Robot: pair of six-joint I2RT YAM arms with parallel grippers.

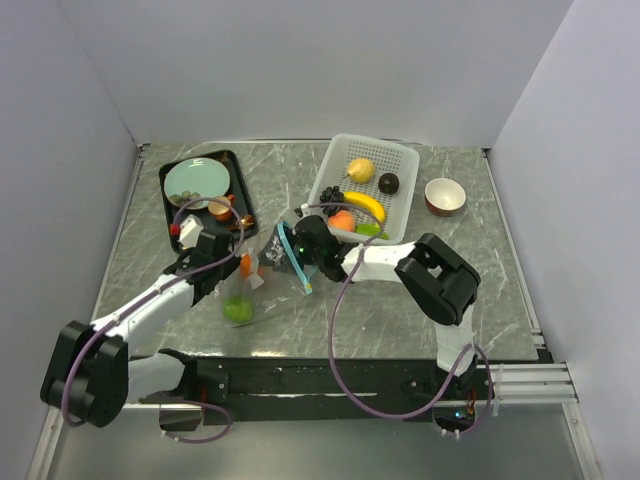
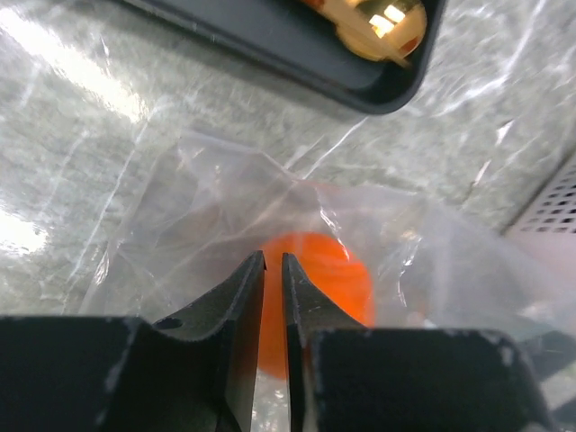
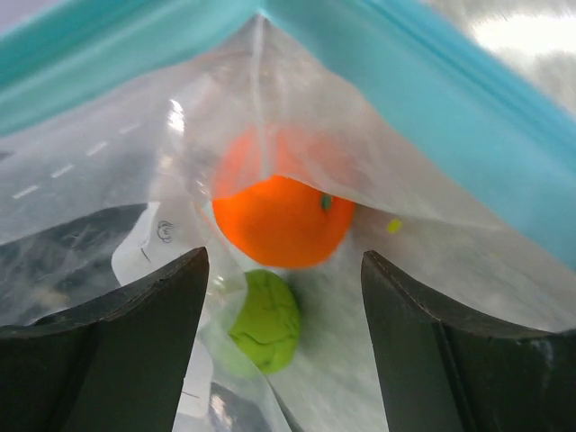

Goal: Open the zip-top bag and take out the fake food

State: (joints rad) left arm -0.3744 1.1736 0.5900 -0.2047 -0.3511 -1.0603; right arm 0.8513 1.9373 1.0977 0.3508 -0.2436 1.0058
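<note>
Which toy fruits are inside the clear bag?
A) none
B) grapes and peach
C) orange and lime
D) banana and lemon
C: the right wrist view looks into the zip-top bag and shows the orange and the lime behind its clear film.

Teal-edged clear bag [image 3: 90,180]; bright orange [image 3: 279,229], green lime [image 3: 263,319].
</note>
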